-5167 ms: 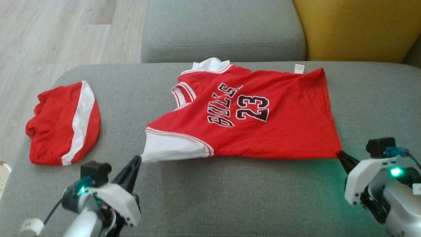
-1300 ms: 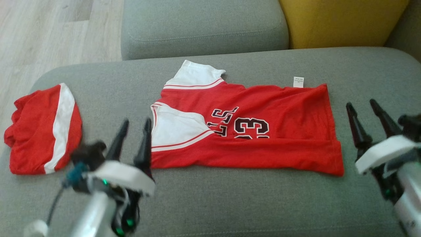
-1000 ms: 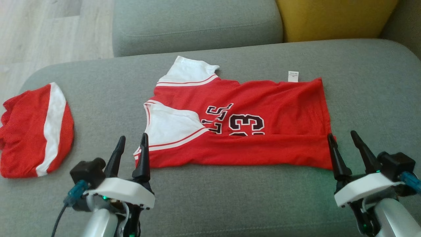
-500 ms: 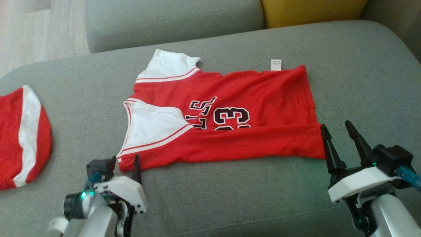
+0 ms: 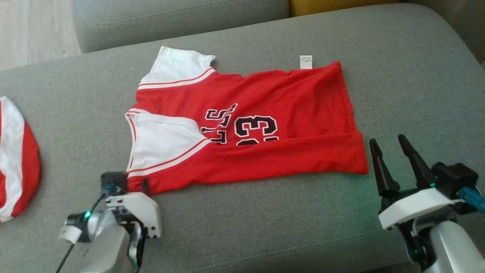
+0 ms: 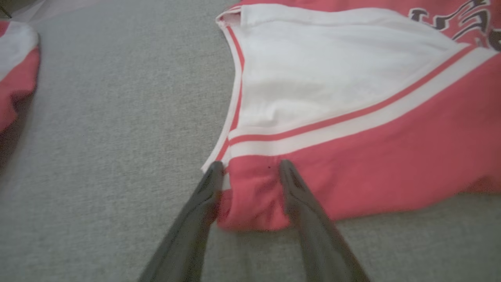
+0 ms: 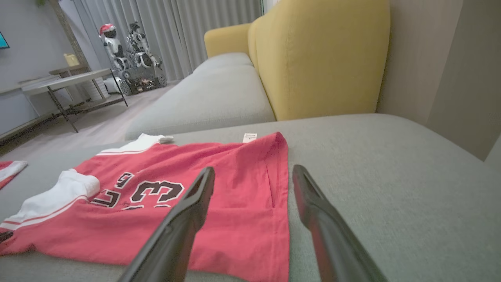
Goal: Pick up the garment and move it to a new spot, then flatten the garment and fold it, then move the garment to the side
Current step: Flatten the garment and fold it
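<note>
Close your left end effector (image 6: 250,165) squarely so it catches both layers, and set the right end effector (image 5: 387,139) on the hem corner before lifting together. The garment (image 5: 265,113) lies mid-frame on the sofa cushion (image 5: 242,227). Its lower-left corner sits between the left's parted fingers. The right, spread wide, waits just beside its lower-right corner.

Long dark tapered jaws, white wrist housings (image 5: 415,206), silver forearms (image 5: 452,246), black camera blocks (image 5: 454,179) — green lights (image 5: 87,214), blue-tipped cables (image 5: 471,197).
</note>
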You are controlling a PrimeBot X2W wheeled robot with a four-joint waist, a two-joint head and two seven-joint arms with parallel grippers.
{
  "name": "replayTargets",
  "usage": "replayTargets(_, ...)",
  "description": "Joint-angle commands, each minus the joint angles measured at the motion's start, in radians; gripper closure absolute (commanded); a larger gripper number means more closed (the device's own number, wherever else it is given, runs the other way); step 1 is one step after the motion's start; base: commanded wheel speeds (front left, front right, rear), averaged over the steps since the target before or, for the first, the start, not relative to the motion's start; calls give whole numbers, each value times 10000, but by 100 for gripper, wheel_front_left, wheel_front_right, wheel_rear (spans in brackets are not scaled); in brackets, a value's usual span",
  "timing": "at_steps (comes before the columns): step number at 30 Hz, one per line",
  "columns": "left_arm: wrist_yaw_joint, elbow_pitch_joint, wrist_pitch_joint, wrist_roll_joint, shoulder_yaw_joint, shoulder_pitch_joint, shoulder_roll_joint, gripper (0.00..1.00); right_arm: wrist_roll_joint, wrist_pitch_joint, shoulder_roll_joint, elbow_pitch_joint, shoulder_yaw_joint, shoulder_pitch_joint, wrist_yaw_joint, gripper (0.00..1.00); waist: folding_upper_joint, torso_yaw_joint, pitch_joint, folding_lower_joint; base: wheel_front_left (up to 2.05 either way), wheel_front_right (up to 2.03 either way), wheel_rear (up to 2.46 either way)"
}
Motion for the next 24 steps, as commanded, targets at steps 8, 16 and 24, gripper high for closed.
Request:
replayTargets(8, -414, -584, -1007, -10, -64, -514, -146, 100, 487, 1076, 735, 1093, -740, -307, -7, 0, 0, 736, 13, 0, 0, 0, 0)
replayTargets(16, -646, -2095, -1261, 126, -557, -223, -385, 100, 376, 1692, 1079, 3569, -2373, -1376, -7, 0, 0, 1666, 226, 0, 0, 0, 0)
replayTargets(24, -580, -3161, -954, 162, -850, 104, -348, 100, 165, 1944, 1060, 5341, -2622, -2311, -7, 0, 0, 1929, 367, 0, 0, 0, 0)
